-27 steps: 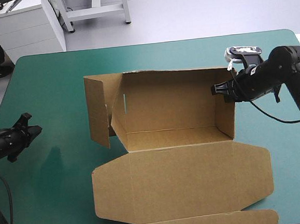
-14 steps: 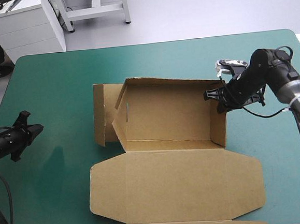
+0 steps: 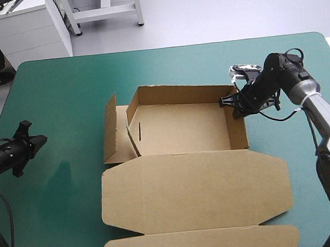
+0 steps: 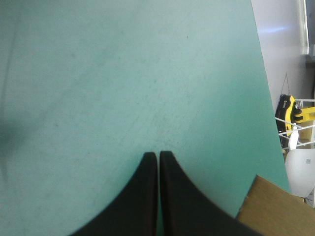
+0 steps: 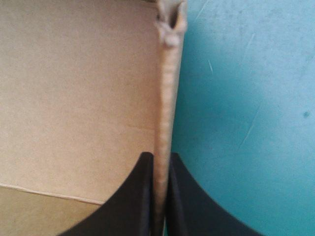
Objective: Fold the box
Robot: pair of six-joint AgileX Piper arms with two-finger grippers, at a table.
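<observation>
The left gripper (image 3: 29, 144) sits over the teal-green cover (image 3: 53, 86) near the table's left edge, well apart from the box. Its black fingers (image 4: 142, 196) are pressed together with nothing between them, a posture that keeps this arm clear of the work. The box (image 3: 179, 128) lies at the middle of the table as an open tray, with the lid (image 3: 193, 193) flat on the cover and reaching toward the near edge. At the box's left end a flap (image 3: 111, 133) stands outward from the tray and is not tucked, so this end appears unfinished. At the right end, the right wall (image 3: 238, 126) stands upright. The right gripper (image 3: 230, 103) comes in from the table's right edge and pinches this wall's top rim near the tray's far right corner, one finger inside the tray and one outside. The doubled board edge runs between the nearly closed fingers. This grip probably serves to fold the wall into place.
</observation>
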